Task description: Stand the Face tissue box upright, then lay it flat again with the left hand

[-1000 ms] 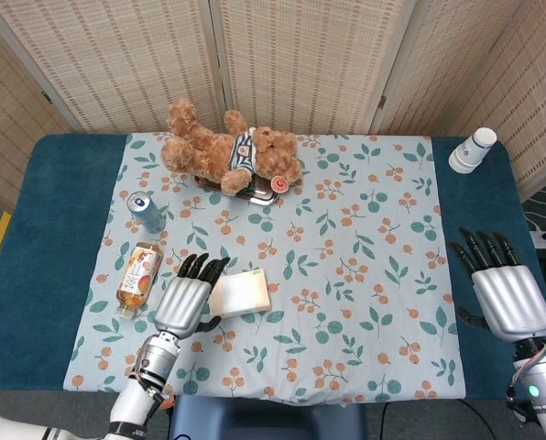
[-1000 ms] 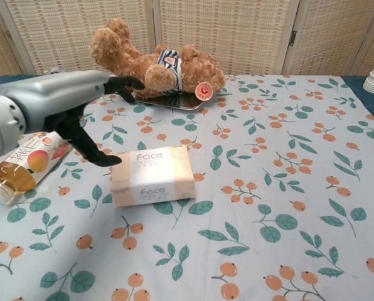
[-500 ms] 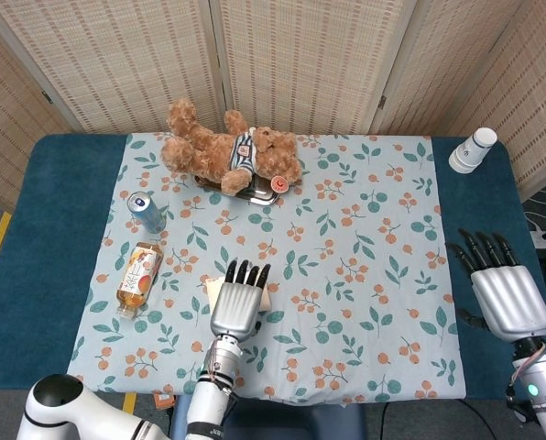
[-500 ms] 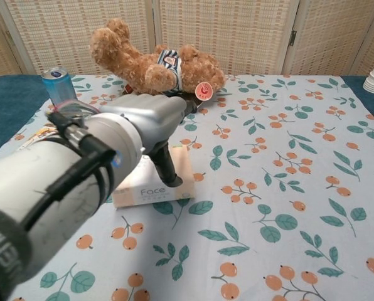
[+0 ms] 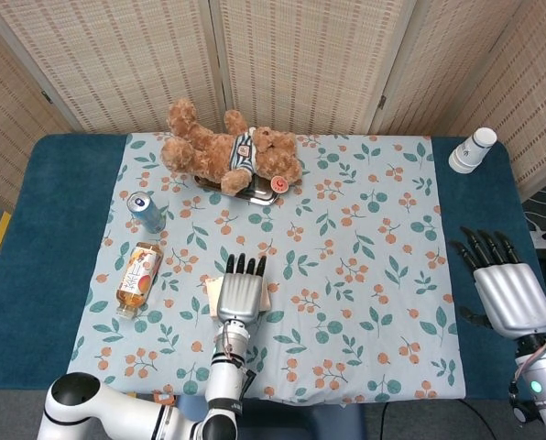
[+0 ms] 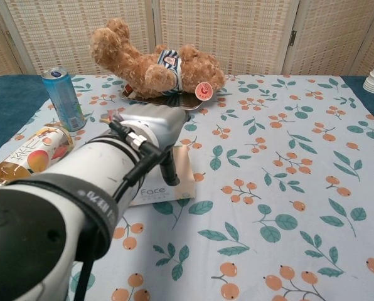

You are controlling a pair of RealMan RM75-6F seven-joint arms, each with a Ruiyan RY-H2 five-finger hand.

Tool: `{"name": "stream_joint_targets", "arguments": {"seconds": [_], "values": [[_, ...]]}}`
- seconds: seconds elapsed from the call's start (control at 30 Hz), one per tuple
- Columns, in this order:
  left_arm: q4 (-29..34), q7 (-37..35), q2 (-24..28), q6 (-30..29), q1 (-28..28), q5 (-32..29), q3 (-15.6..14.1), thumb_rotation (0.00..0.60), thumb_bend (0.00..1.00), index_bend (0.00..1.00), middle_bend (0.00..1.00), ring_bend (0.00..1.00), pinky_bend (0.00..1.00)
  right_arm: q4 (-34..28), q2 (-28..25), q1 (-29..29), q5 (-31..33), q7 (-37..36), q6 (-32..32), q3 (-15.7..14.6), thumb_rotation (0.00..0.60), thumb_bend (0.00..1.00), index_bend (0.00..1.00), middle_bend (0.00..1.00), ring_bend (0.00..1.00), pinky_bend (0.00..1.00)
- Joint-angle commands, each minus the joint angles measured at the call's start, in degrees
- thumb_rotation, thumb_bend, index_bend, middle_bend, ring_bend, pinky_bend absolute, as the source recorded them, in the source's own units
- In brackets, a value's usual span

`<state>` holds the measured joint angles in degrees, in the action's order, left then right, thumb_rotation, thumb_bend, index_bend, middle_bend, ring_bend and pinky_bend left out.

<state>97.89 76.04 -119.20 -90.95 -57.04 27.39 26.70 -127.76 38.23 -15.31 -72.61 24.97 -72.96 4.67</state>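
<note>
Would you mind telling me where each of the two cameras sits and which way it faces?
Head view: high above the near table edge, looking steeply down on the whole table; shows the left hand over the Face tissue box and the right hand at the right.
Chest view: low at the near edge, looking across toward the screens; the left arm fills the foreground, left hand on the box.
Both share the teddy bear, can and bottle.

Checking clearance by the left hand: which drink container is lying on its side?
The bottle, with the orange label, lies flat left of the left hand. The blue can behind it stands upright.
</note>
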Motion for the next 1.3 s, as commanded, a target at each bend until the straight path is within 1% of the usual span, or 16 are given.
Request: {"name": "stream_joint_targets", "arguments": {"seconds": [0.03,0.4,0.6,0.7,0.9,1.0,1.17,1.23,1.3], "values": [[-0.4,-0.4,0.0,0.4,-0.2,-0.5,0.3,0.600,0.20,0.00,0.11,0.00,0.04,0.1,0.1,-0.1,0.3,0.2,0.2,0.0,0.600,0.12,0.12,0.00,0.00,0.00],[-2.7,-0.9,-1.7,1.1,-1.8,-2.8,1.2,0.600,0.20,0.00,0.11,0.00,0.04,0.5,0.3,-0.5,1.5,0.2,0.7,0.2,0.600,0.12,0.12,0.00,0.00,0.00],[-5.3,-1.1,-2.7,1.7,-2.6,-3.4,1.0,0.600,0.20,0.00,0.11,0.00,0.04,0.6,0.0,-0.5,1.5,-0.4,0.6,0.4,0.600,0.12,0.12,0.00,0.00,0.00],[-6.6,-0.8,-2.6,2.3,-2.9,-3.4,0.5,0.600,0.20,0.00,0.11,0.00,0.04,0.6,-0.2,-0.5,1.4,-0.8,0.4,0.4,0.600,0.12,0.13,0.00,0.00,0.00],[-8.5,-0.9,-2.5,3.2,-2.9,-4.5,0.6,0.600,0.20,0.00,0.12,0.00,0.04,0.6,-0.3,-0.6,1.5,-0.9,0.8,0.4,0.600,0.12,0.13,0.00,0.00,0.00],[-9.3,-0.3,-2.8,3.4,-3.1,-5.1,0.3,0.600,0.20,0.04,0.16,0.00,0.04,0.6,-0.3,-0.6,1.6,-0.8,0.9,0.4,0.600,0.12,0.13,0.00,0.00,0.00],[-10.5,0.3,-3.1,3.5,-3.5,-5.5,0.0,0.600,0.21,0.14,0.27,0.00,0.05,0.6,-0.3,-0.7,1.7,-0.8,0.8,0.4,0.600,0.12,0.13,0.00,0.00,0.00],[-10.6,0.4,-3.1,3.5,-3.6,-5.4,0.0,0.600,0.22,0.18,0.33,0.01,0.06,0.6,-0.3,-0.7,1.8,-0.8,0.8,0.4,0.600,0.12,0.13,0.00,0.00,0.00],[-10.4,0.1,-3.1,3.5,-3.6,-4.9,-0.1,0.600,0.24,0.23,0.38,0.05,0.06,0.7,-0.3,-0.7,1.9,-0.8,0.9,0.4,0.600,0.12,0.13,0.00,0.00,0.00]]}}
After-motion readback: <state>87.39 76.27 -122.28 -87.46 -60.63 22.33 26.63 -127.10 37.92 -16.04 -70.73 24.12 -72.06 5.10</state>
